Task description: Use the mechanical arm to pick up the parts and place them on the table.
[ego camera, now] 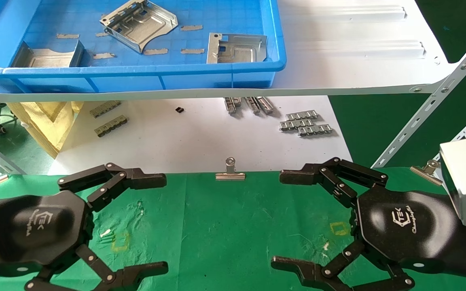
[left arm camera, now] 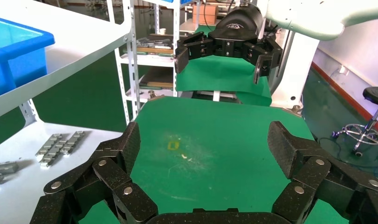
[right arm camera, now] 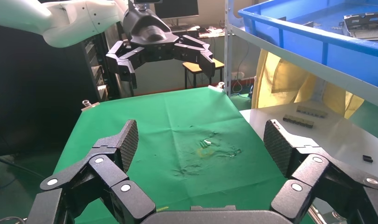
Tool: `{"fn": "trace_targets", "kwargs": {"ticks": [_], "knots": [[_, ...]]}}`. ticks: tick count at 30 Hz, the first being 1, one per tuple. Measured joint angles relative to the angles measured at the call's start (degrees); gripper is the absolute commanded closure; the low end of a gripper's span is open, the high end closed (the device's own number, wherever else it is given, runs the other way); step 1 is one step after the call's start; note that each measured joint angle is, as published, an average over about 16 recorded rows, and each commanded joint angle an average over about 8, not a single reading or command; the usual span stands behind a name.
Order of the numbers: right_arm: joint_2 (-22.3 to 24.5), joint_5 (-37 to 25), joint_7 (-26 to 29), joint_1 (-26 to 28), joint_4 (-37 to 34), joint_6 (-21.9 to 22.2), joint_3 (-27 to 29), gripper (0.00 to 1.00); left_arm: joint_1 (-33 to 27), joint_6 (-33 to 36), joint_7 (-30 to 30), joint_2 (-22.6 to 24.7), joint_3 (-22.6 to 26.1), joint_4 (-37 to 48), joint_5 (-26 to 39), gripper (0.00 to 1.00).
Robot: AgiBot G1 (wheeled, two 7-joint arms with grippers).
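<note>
Both grippers hovered with jaws spread wide over the green table; the parts lay in the blue bin.

The left gripper (ego camera: 152, 221) and the right gripper (ego camera: 287, 220) faced each other above the green cloth table (ego camera: 233, 226), each with its fingers wide apart and holding nothing, and between them the cloth showed two small yellow square outlines. Three silver sheet-metal parts sat in the blue bin (ego camera: 136, 72) on the white shelf (ego camera: 358, 48): one (ego camera: 139, 25) near the bin's middle, one (ego camera: 236, 48) toward its right wall, and one (ego camera: 49, 54) by the left front. Below the shelf, on a white sheet surface (ego camera: 176, 137), lay small ridged metal strips (ego camera: 306, 123). A silver binder clip (ego camera: 230, 171) gripped the far edge of the cloth.
</note>
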Motion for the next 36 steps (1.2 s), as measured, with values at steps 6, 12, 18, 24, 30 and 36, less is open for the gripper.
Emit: {"fn": "trace_targets", "kwargs": {"ticks": [6, 12, 18, 24, 30, 36], "knots": [[0.0, 0.0, 0.0, 0.0, 0.0, 0.0, 0.0, 0.00, 0.0, 0.0, 0.0, 0.0, 0.0, 0.0, 0.0, 0.00], [0.0, 0.0, 0.0, 0.0, 0.0, 0.0, 0.0, 0.00, 0.0, 0.0, 0.0, 0.0, 0.0, 0.0, 0.0, 0.00], [0.0, 0.0, 0.0, 0.0, 0.0, 0.0, 0.0, 0.00, 0.0, 0.0, 0.0, 0.0, 0.0, 0.0, 0.0, 0.00], [0.0, 0.0, 0.0, 0.0, 0.0, 0.0, 0.0, 0.00, 0.0, 0.0, 0.0, 0.0, 0.0, 0.0, 0.0, 0.00], [0.0, 0.0, 0.0, 0.0, 0.0, 0.0, 0.0, 0.00, 0.0, 0.0, 0.0, 0.0, 0.0, 0.0, 0.0, 0.00], [0.0, 0.0, 0.0, 0.0, 0.0, 0.0, 0.0, 0.07, 0.0, 0.0, 0.0, 0.0, 0.0, 0.0, 0.0, 0.00]]}}
